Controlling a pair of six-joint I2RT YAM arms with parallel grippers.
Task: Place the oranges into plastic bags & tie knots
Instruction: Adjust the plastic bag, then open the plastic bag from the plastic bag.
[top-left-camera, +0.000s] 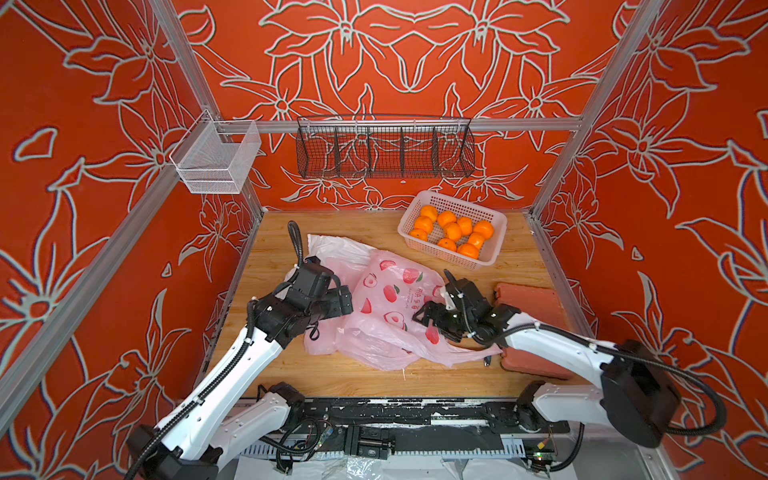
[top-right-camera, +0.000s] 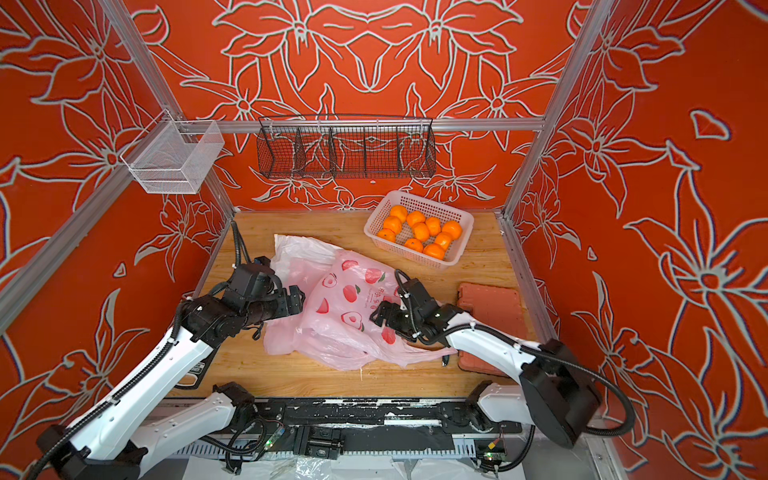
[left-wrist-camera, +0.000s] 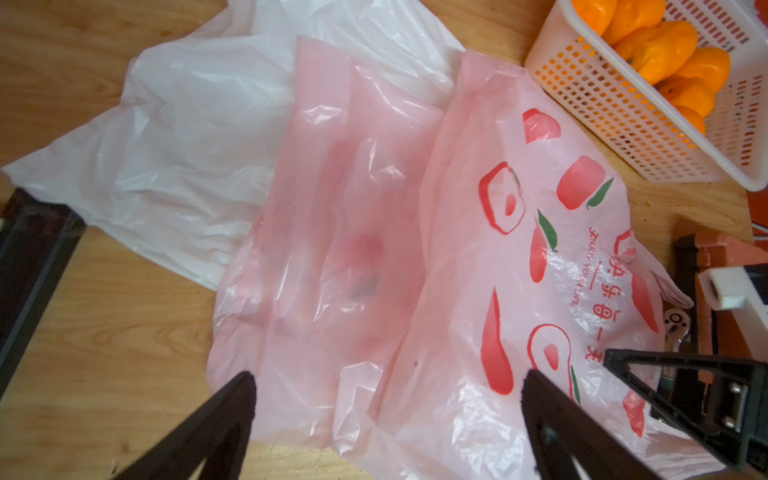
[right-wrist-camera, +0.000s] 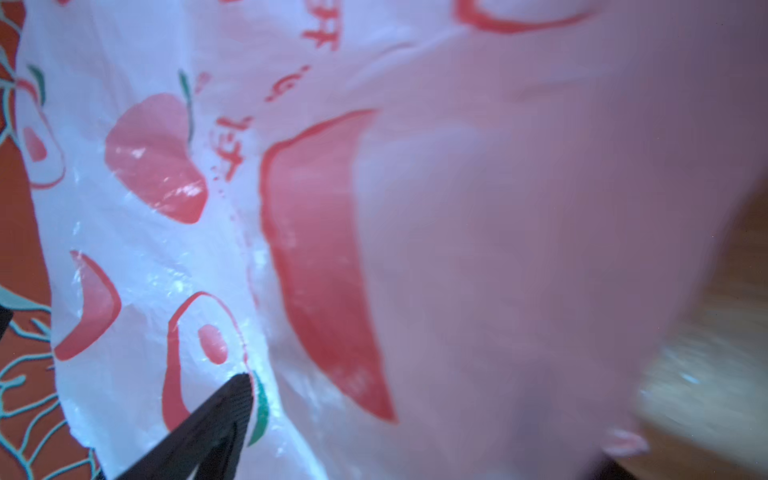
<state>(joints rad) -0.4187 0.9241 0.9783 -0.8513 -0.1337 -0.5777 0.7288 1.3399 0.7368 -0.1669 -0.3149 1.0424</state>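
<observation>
1. The plastic bags (top-left-camera: 386, 328) lie heaped mid-desk (top-left-camera: 332, 374): a printed pink bag (top-left-camera: 390, 295) on top, with a second pink bag (left-wrist-camera: 332, 249) and a white bag (top-left-camera: 332, 245) beneath. The overlapping films may cling and lift together.
2. The left pincer (left-wrist-camera: 388, 378) hovers open at the heap's left edge, holding nothing. Closing here could pinch both pink bags at once.
3. The right pincer (top-left-camera: 426, 314) stands open against the printed bag's right side. One finger (right-wrist-camera: 216, 411) touches film and the other is hidden. It may catch a single wall, leaving the mouth shut.
4. The oranges (top-left-camera: 453, 232) all sit in the white basket (top-left-camera: 490, 257) at the desk's far right, apart from the bags. No knots are tied yet. Round fruit may roll off limp film.
</observation>
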